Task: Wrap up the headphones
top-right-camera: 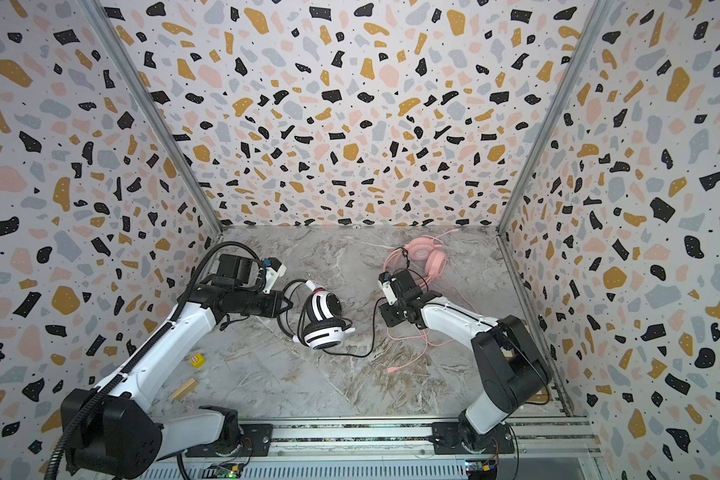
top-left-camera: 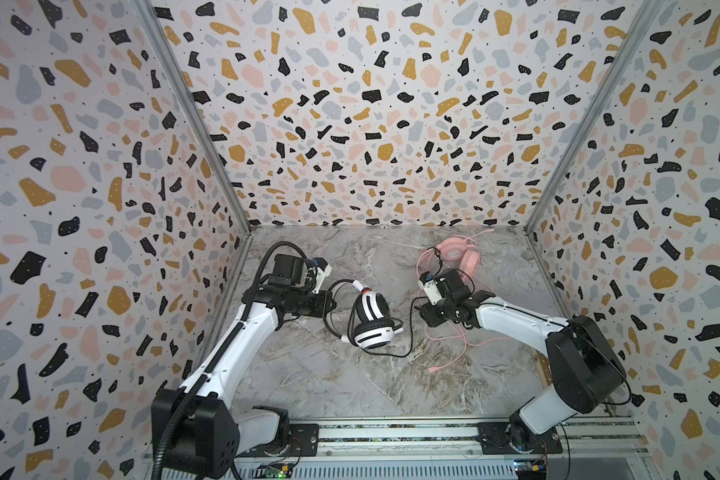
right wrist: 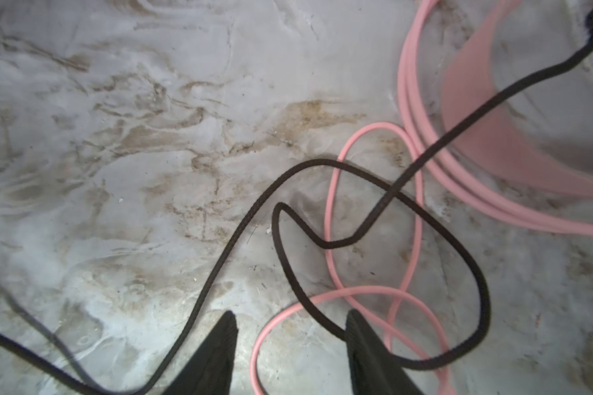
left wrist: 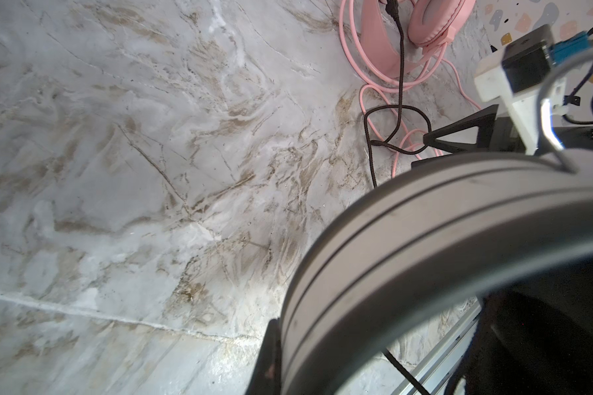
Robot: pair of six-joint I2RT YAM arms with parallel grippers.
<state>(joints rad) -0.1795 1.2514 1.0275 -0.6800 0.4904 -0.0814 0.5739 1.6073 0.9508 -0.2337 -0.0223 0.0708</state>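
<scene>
The white headphones [top-left-camera: 371, 320] with black pads are held up over mid-table in both top views. My left gripper [top-left-camera: 332, 302] is shut on their black band [left wrist: 408, 239], which fills the left wrist view beside one finger [left wrist: 269, 355]. Their thin black cable [right wrist: 247, 219] runs right and loops across the pink cable [right wrist: 332, 212]. My right gripper [right wrist: 293, 328] hangs open just above these loops, with both cables passing between its fingers and nothing gripped. The pink headphones [top-left-camera: 458, 255] rest at the back right, beyond the right gripper [top-left-camera: 422, 309].
A small yellow cube [top-right-camera: 197, 360] and a wooden block [top-right-camera: 185, 388] lie near the left arm's base. Loose pink cable [top-left-camera: 466, 345] trails toward the front under the right arm. Patterned walls enclose three sides; a metal rail [top-left-camera: 391, 436] runs along the front.
</scene>
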